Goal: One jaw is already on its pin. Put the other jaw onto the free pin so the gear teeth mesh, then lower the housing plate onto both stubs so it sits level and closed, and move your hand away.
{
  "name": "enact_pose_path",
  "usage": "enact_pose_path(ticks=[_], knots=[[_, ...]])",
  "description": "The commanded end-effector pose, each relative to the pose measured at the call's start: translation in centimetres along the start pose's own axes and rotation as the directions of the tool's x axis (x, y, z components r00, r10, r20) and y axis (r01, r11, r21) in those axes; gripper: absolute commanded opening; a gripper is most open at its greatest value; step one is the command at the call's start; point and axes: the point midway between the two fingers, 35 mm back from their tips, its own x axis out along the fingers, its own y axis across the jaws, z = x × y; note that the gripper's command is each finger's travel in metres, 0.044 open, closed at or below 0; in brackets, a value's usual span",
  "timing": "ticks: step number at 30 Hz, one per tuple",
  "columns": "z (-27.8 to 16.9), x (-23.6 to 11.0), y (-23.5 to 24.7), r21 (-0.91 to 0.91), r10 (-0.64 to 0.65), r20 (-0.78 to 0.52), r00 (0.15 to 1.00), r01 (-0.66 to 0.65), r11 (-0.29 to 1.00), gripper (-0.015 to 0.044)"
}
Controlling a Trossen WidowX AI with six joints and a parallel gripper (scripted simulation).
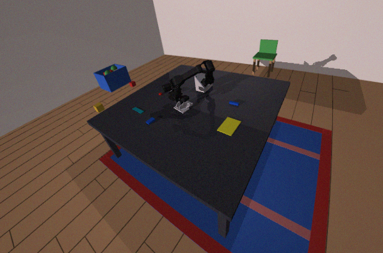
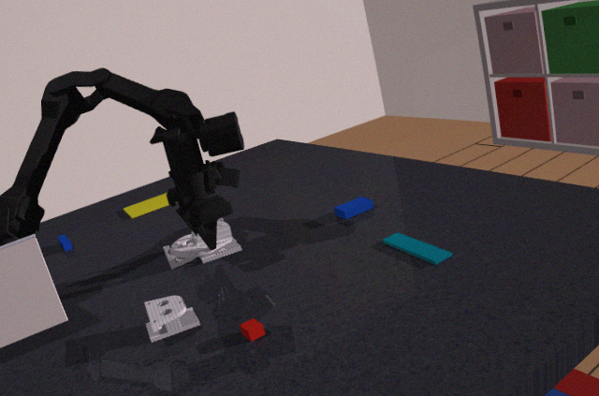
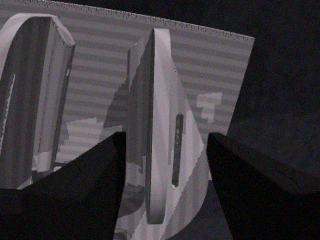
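The white ribbed base [image 1: 182, 111] [image 2: 175, 260] [image 3: 220, 60] lies on the dark table. One white jaw [image 3: 30, 100] stands at the left in the wrist view, apart from the other jaw. My gripper [image 1: 181, 101] [image 2: 211, 242] [image 3: 167, 142] points down, low over the base, shut on the other jaw [image 2: 224, 231] [image 3: 159, 90], which has an upright ridge and a slot. The fingers are either side of it. The pins and the gear teeth are hidden, so seating and meshing cannot be told. The housing plate [image 2: 159, 316], white with two holes, lies apart on the table.
A red cube [image 2: 252, 330] is near the housing plate. A teal bar [image 1: 137, 110] [image 2: 416, 247], a blue block [image 1: 150, 121] [image 2: 354, 208], a smaller-looking blue block [image 1: 233, 103] [image 2: 65, 242] and a yellow slab [image 1: 229, 126] [image 2: 146, 205] lie around. A white panel [image 2: 29, 289] stands by the arm's base.
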Motion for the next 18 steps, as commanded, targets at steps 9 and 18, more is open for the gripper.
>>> enact_pose_path(ticks=[9, 18], knots=[[0.05, 0.14, 0.04, 0.003, 0.001, 0.001, 1.000, -0.001, 1.000, 0.0134], [0.00, 0.00, 0.00, 0.000, 0.000, 0.000, 1.000, 0.000, 1.000, 0.0224]])
